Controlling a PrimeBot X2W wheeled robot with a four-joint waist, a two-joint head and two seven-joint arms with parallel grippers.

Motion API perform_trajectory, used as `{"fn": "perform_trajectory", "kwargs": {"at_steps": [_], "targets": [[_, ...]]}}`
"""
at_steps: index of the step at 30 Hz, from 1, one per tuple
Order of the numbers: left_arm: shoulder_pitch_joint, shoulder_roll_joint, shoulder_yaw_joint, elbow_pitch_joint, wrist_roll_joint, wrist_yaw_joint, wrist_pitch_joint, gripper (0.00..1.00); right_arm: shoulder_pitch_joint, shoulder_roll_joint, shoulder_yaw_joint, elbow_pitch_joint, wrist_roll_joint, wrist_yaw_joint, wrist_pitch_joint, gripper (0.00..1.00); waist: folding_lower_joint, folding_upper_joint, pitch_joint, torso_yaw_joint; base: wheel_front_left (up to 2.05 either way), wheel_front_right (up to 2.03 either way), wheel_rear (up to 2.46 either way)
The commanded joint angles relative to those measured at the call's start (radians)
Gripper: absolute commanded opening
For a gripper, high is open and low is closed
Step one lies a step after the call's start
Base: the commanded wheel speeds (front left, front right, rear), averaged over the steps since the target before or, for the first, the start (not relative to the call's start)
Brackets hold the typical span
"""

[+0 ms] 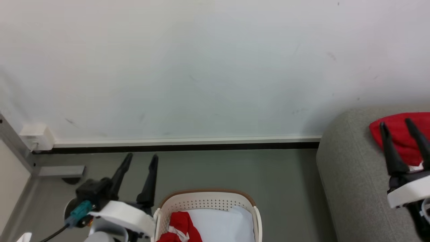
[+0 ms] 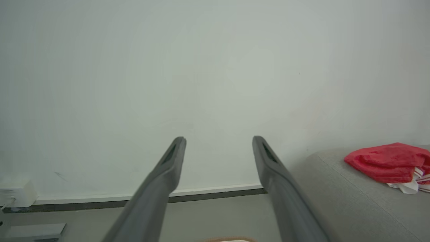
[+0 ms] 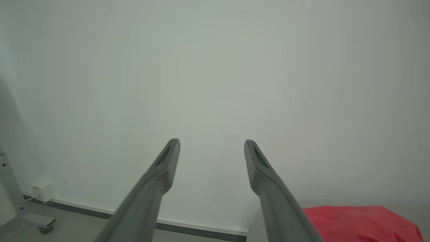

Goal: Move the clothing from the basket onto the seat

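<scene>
One red garment [image 1: 401,134] lies bunched up on the grey woven seat [image 1: 352,168], near its rounded corner. A second red garment [image 1: 179,225] with a white stripe sits in the basket [image 1: 205,201], tucked against the left side next to a plain white sheet [image 1: 221,223]. The basket is cream with perforated walls and a brown rim, and it's on the floor [image 1: 235,168] well apart from the seat.

Left pincer [image 1: 142,155] hangs just left of the basket, fingers spread apart, nothing between them. Right pincer [image 1: 395,122] is over the seat, also spread wide and empty, fingers pointing at the wall [image 1: 215,67].

The left wrist view is the one that catches the white-striped cuffs sticking out under the seat garment, which the head view mostly hides behind the right fingers. The right wrist view just gets a slab of red at the bottom, plus a grey metal leg [image 3: 20,215] on a caster and a small white socket box [image 3: 43,191] down by the skirting.
</scene>
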Motion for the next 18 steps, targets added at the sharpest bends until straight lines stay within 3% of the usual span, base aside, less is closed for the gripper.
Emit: {"fn": "perform_trajectory", "kwargs": {"at_steps": [1,9,13,18], "targets": [[0.020,-0.002,0.014,-0.003,0.010,0.002,0.000,1.00,0.026,0.013,-0.019,-0.018,-0.018,-0.002,-0.004,1.00,0.0002,-0.0001,-0.001,0.006,0.00,0.00,0.00],[0.119,-0.047,0.158,-0.015,0.088,-0.013,0.000,1.00,0.266,0.200,-0.156,-0.161,-0.156,-0.002,-0.004,1.00,0.0002,-0.0001,0.005,0.036,0.00,0.00,0.00],[0.169,-0.081,0.216,-0.024,0.147,-0.021,0.000,1.00,0.332,0.254,-0.182,-0.195,-0.222,-0.002,-0.004,1.00,0.0002,-0.0001,0.007,0.044,0.00,0.00,0.00],[0.217,-0.125,0.278,-0.030,0.220,-0.044,0.000,1.00,0.380,0.266,-0.155,-0.191,-0.277,-0.002,-0.003,1.00,0.0002,-0.0001,0.005,0.046,0.00,0.00,0.00]]}}
